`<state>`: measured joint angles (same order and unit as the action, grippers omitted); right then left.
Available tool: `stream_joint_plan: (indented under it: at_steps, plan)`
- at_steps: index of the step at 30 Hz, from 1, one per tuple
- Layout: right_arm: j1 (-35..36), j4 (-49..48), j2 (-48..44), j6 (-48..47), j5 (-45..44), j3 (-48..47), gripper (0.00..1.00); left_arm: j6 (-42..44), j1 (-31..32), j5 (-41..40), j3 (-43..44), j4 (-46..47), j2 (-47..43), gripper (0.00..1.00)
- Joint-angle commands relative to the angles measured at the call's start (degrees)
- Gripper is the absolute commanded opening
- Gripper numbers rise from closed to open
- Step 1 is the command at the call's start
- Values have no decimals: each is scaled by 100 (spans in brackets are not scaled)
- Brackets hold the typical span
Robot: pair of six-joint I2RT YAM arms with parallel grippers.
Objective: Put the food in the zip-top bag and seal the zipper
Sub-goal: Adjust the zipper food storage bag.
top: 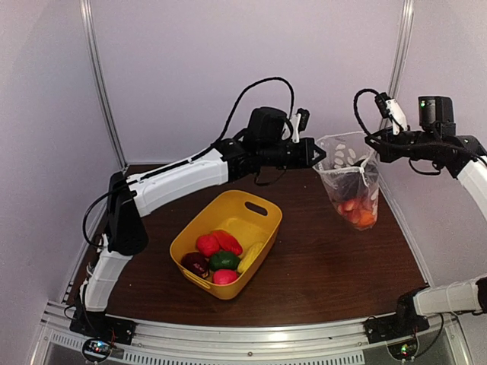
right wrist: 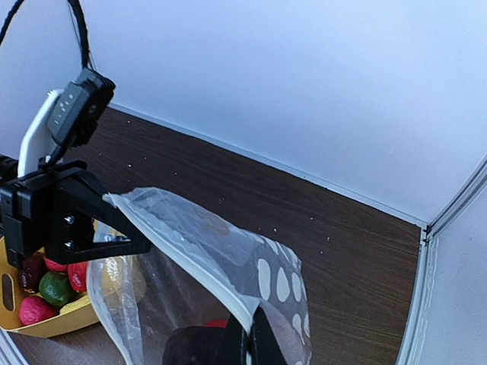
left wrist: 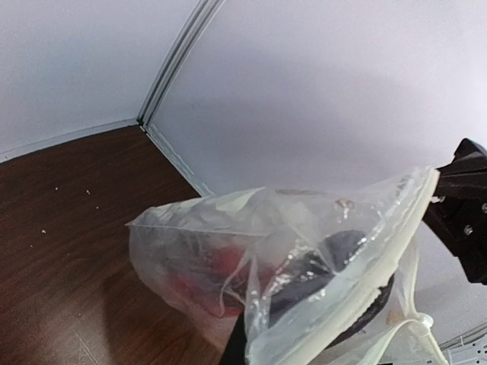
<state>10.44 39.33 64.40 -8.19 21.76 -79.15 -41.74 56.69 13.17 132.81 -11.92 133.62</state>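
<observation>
Brown wood first: the table spreads under everything. Over it we have the left arm reaching long across from the near left, and the right arm coming in from the right edge.

Near the middle sits the yellow tub, and in it we count food: red, green, dark purple, pinkish and yellow pieces.

Up at the far right the bag, clear with white dots, hangs stretched between the two arms, mouth upward. We can't tell whether its bottom touches the wood.

The left gripper is clamped on the mouth's left edge. The right gripper is pinched tight on the opposite edge.

Down in the bag's bottom we see more food, red and orange with something dark.

The zipper runs as a pale strip along the mouth, and from overhead the mouth looks parted.
</observation>
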Motion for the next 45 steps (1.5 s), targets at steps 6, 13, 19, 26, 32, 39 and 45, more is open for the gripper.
stream_joint_plan:
  at_steps: [6,13,19,26,32,39,45]
  plan:
    - [-7,-246,455,157,-740,815,0,-768,-71,1162,327,634,488,0]
    - [30,-815,338,179,-483,937,0,-648,268,1228,-26,967,571,0]
    - [14,-607,295,35,-252,869,0,-930,-318,1208,-315,1418,487,0]
    - [-1,-516,153,-69,191,1351,0,-945,-316,1413,-802,847,286,44]
    - [43,-571,95,74,1124,1620,0,91,-316,1124,-2971,416,-1466,97]
    - [96,-837,292,423,2249,1652,0,1799,-316,-349,-4215,-1415,-3029,98]
    - [109,-962,341,509,2222,1763,0,1923,-277,-1130,-4668,-3097,-3223,98]
